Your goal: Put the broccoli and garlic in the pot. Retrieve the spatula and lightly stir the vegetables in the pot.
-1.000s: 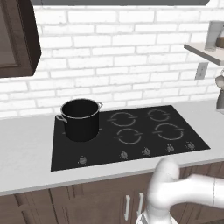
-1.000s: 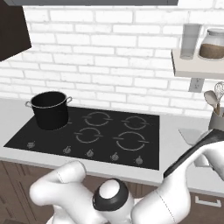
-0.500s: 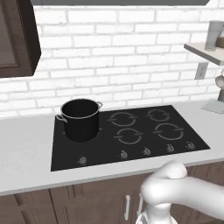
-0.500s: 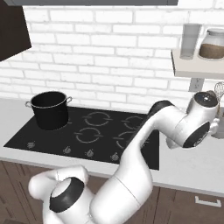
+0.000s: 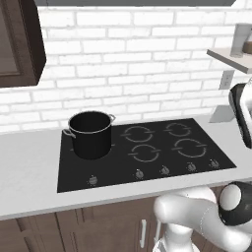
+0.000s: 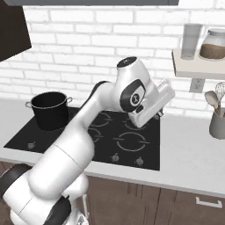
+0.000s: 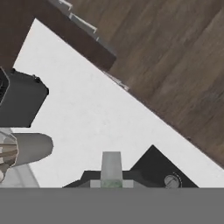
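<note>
Since half a second ago your arm has swung up and left; the wrist now hangs over the cooktop [image 6: 66, 138] in the right base view. Your gripper [image 6: 159, 113] is mostly hidden behind the hand there, its jaws closed on nothing you can see. Black and deep, the pot [image 5: 90, 134] stands on the cooktop's left burner; its dark inside hides any contents. A grey utensil holder [image 6: 217, 123] sits on the counter [image 6: 193, 154], cut off at the frame edge.
</note>
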Controlling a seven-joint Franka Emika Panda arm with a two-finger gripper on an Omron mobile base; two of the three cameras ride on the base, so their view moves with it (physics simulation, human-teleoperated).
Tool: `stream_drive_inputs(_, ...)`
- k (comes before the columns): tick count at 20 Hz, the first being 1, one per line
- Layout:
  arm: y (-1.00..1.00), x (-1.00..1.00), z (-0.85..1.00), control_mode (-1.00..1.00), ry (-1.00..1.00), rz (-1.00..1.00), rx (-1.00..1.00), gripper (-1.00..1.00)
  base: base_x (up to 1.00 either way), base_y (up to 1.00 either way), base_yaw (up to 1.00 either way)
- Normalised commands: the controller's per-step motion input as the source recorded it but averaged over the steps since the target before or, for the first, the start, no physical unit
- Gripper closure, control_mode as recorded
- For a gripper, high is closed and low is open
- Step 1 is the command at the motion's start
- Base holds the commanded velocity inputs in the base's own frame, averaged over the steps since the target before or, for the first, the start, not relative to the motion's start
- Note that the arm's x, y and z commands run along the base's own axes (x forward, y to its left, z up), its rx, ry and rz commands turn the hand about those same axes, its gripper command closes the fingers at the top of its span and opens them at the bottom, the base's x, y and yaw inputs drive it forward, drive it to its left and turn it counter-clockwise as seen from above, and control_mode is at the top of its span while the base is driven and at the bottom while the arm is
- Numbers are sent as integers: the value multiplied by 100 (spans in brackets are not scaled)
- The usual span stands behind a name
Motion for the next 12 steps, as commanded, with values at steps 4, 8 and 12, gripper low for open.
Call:
stream_drive_inputs(4, 100, 31, 72, -100, 24, 15, -37, 100, 0, 0, 0)
stream_drive_inputs(8, 100, 37, 55, -100, 19, 23, -35, 100, 0, 0, 0)
stream_drive_inputs(12, 100, 42, 39, -100, 17, 30, -33, 100, 0, 0, 0)
